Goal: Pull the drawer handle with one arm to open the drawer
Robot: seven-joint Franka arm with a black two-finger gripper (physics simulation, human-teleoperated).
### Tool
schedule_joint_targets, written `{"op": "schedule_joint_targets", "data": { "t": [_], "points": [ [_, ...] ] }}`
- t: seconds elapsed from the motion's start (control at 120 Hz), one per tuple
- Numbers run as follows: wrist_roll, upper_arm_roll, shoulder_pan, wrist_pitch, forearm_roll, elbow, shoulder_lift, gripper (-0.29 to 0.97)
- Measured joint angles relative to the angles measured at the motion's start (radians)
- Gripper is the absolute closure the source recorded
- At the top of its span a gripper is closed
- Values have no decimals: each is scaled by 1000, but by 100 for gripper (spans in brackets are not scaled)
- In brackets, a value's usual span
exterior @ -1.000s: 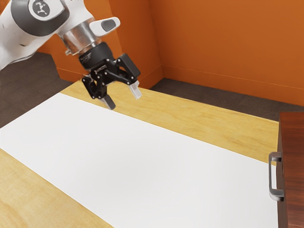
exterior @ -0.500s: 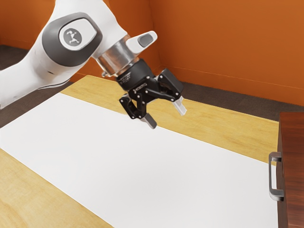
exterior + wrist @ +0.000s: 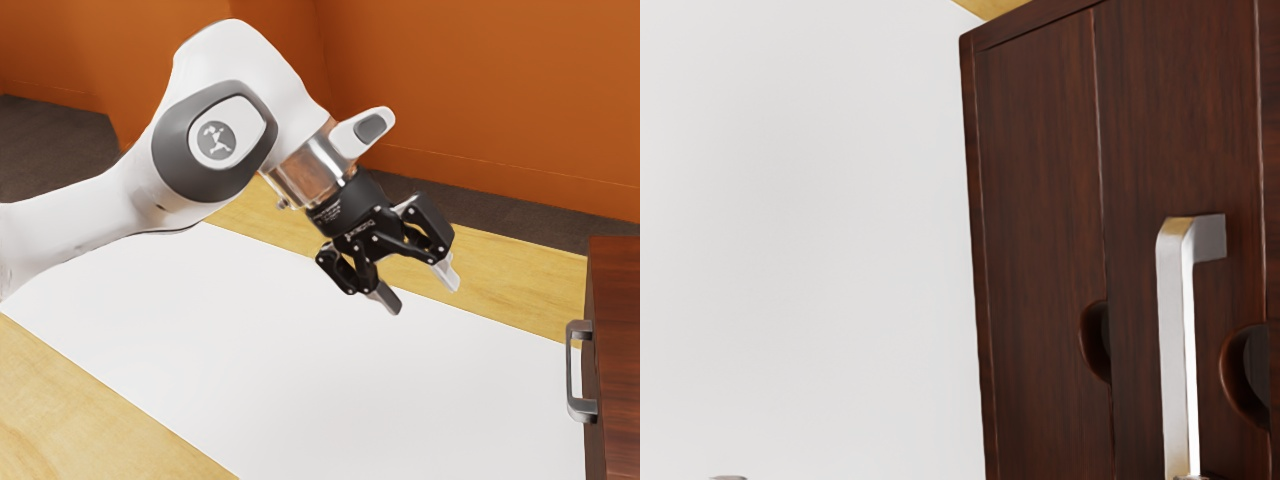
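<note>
Since a second ago I am swinging the arm toward the exterior view's right, and the gripper [image 3: 420, 289] is now hanging over the white sheet [image 3: 230, 350] with its fingers spread and nothing between them. The drawer handle [image 3: 578, 372] is sitting well apart from it, further to that view's right, on the dark wooden drawer [image 3: 612, 330], its long axis running upright. A wooden tabletop [image 3: 510, 270] is showing beyond the sheet, and orange walls [image 3: 480, 80] are closing the room.

Side view, wrist close-up (shared: handle [image 3: 576, 372] [image 3: 1177, 350])
</note>
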Motion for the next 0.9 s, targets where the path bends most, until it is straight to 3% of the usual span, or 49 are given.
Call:
{"op": "schedule_joint_targets", "data": {
  "t": [0.283, 0.692, 0.9],
  "points": [
    [-24, -29, 5, 112, -46, -19, 35, 21],
    [-41, -135, 294, 204, -70, -40, 29, 26],
    [-46, -194, 336, 233, -65, -35, 27, 27]
  ]
}}
